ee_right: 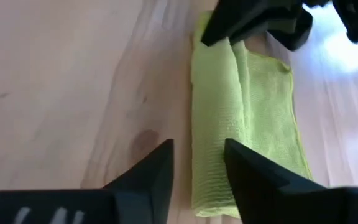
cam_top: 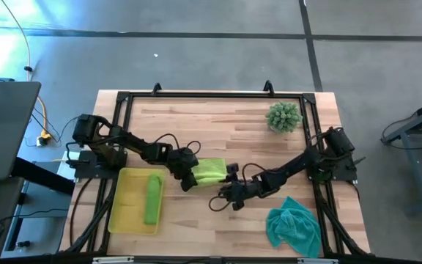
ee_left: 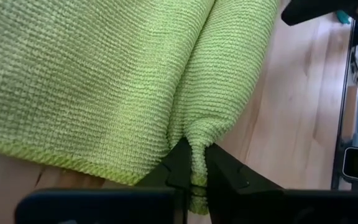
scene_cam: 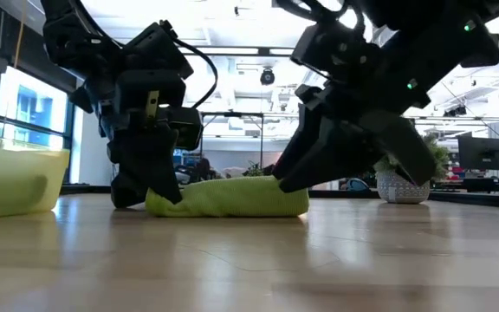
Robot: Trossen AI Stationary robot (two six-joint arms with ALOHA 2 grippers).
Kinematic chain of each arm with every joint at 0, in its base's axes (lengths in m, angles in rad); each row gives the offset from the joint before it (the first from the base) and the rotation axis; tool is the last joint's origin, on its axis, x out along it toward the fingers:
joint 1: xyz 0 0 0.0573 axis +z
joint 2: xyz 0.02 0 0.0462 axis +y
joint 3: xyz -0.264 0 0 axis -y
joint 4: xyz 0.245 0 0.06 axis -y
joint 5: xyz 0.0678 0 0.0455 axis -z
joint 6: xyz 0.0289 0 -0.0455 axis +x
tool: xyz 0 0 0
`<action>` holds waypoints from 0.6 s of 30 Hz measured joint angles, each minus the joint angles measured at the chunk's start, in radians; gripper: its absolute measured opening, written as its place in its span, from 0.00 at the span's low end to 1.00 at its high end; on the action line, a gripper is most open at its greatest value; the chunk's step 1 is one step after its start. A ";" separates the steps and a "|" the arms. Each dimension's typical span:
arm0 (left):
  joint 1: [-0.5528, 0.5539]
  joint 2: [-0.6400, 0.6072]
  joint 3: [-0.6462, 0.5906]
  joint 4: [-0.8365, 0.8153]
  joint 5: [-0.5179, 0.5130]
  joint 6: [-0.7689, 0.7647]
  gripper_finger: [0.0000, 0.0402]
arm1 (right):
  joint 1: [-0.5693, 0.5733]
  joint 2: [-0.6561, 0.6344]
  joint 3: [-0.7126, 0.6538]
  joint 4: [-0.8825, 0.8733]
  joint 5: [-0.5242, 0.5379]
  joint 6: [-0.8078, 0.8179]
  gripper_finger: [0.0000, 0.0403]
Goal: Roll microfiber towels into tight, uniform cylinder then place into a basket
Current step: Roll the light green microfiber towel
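Towels stand at three stages: one green roll (cam_top: 153, 198) lies in the basket (cam_top: 123, 220); the half-rolled green towel (cam_top: 209, 171) lies mid-table. Left gripper (cam_top: 187, 180) pinches its edge, right gripper (cam_top: 231, 174) hovers parted at its other end. Teal towel (cam_top: 294, 226) waits crumpled, unrolled.

Lime green microfiber towel (ee_left: 123, 81) cut off by left wrist view's edges. Near end hidden behind left end effector (scene_cam: 145, 195) in low view. Translucent yellow plastic basket (scene_cam: 16, 178) cropped at frame edge.
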 joint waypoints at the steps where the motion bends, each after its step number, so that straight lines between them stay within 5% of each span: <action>1: 0.000 0.000 0.000 0.000 0.000 -0.002 0.05 | -0.004 0.000 0.000 -0.001 -0.001 0.002 0.36; 8: 0.000 0.000 0.000 0.002 0.005 -0.006 0.06 | -0.048 0.045 0.001 -0.030 -0.026 0.000 0.49; 18: -0.002 -0.012 -0.004 0.013 0.014 0.028 0.08 | -0.074 0.069 0.004 -0.033 -0.036 0.065 0.41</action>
